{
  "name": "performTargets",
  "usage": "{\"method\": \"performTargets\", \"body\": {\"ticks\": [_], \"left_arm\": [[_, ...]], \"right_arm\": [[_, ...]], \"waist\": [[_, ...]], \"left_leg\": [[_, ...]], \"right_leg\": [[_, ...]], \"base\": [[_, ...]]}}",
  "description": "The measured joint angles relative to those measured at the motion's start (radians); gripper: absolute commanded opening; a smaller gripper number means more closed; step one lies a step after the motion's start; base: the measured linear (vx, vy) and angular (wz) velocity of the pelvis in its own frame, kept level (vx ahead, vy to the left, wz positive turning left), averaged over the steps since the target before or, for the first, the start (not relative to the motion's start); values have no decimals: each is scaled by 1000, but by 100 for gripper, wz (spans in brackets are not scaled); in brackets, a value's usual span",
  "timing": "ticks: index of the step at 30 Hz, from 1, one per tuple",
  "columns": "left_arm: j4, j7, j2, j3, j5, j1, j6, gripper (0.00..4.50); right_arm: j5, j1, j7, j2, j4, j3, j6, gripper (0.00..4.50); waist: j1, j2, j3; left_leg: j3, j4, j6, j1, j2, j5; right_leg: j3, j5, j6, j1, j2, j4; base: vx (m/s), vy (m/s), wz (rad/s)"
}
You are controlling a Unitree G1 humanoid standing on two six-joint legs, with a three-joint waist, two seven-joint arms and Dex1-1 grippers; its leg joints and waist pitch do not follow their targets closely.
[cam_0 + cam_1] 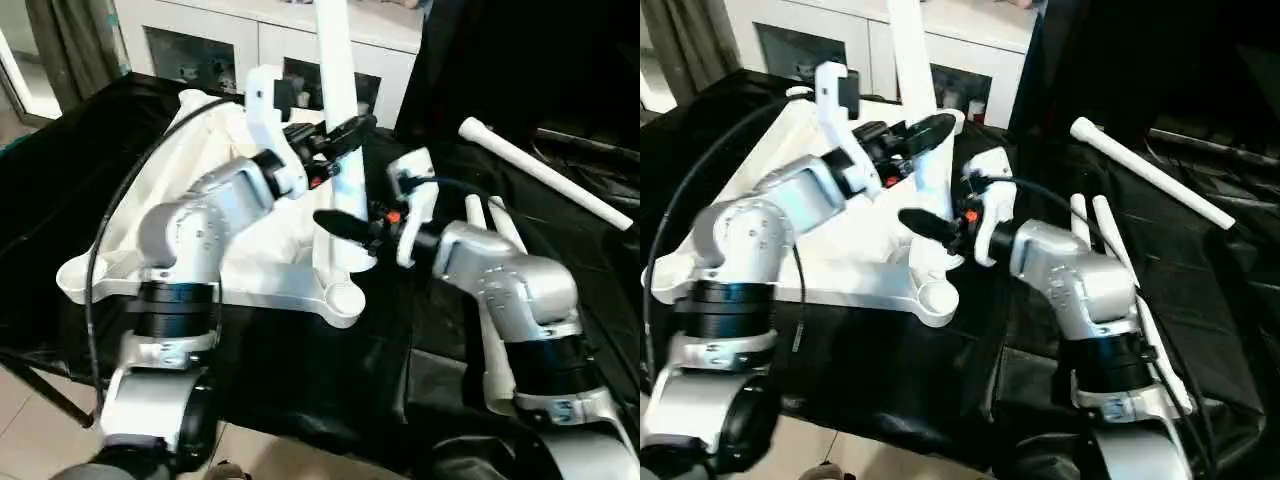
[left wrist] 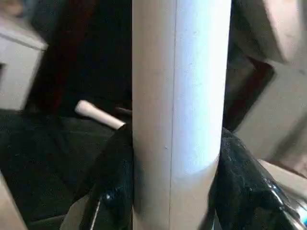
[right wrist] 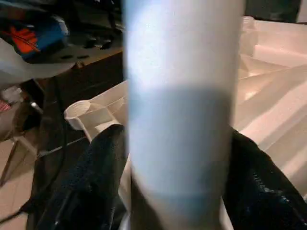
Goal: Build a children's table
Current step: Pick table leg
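Nearest to me are my two silver forearms, reaching forward over the black-draped desk (image 1: 300, 390). Between them is one white leg (image 1: 338, 110), upright, its foot in the air above the near edge of the tabletop (image 1: 250, 265).

My left jaws (image 1: 335, 135) sit high on that leg. In the left wrist view a black finger (image 2: 108, 187) presses on each side of the white tube, so this pair is clamped on the leg at roughly half its spread.

My right jaws (image 1: 345, 228) sit lower on the same leg, close above the tabletop. In the right wrist view a finger (image 3: 96, 167) stands on either side of the tube, very near it, but I cannot tell whether they press on it or merely flank it.

The tabletop lies upside down on the desk, ribs and raised rim facing up. A rounded corner socket (image 1: 343, 298) shows empty at the near corner, below the leg's foot.

Off to my right, a second leg (image 1: 545, 172) lies slantwise on the black cloth, well apart from the tabletop. Two more legs (image 1: 495, 300) lie side by side beneath my right forearm.

Behind the desk stands a white glass-fronted cabinet (image 1: 200, 40).
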Motion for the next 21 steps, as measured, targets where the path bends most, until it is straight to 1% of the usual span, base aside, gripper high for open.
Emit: {"method": "performTargets", "body": {"ticks": [1, 3, 7, 10, 15, 21], "left_arm": [[0, -39, 19, -19, -1, 0, 0, 185], [0, -81, 35, -34, -1, 0, -3, 185], [-2, -243, 103, -94, -6, 0, -5, 185], [-3, -318, 128, -130, -6, 0, -14, 185], [-3, -352, 127, -152, -5, 0, -20, 185], [-3, -371, 114, -153, -14, 0, -20, 185]], "right_arm": [[3, 0, 20, -17, -1, 4, 7, 318], [13, 0, 48, -33, -6, 6, 14, 319], [60, 2, 151, -109, -43, 16, 58, 319], [69, 3, 191, -129, -43, 36, 66, 319], [69, 3, 225, -145, -42, 45, 67, 319], [71, 3, 241, -148, -42, 72, 71, 319]], "waist": [[2, 0, 0], [2, 0, 0], [2, 0, 0], [1, 0, 0], [1, 0, 0], [1, 0, 0]], "left_leg": [[0, 0, 0, 0, 0, 0], [0, 0, 0, 0, 0, 0], [0, 0, 0, 0, 0, 0], [0, 0, 0, 0, 0, 0], [0, 0, 0, 1, 0, 0], [0, 0, 0, 0, 0, 0]], "right_leg": [[0, 0, 0, 0, 0, 0], [0, 0, 0, 0, 0, 0], [0, 0, 0, 0, 0, 0], [0, 0, 0, 0, 0, 1], [0, 0, -1, 0, 0, 1], [0, 0, -1, 0, 0, 1]], "base": [[0, 0, 0], [0, 0, 0], [0, 0, 0], [0, 0, 0], [0, 0, 0], [0, 0, 0]]}}
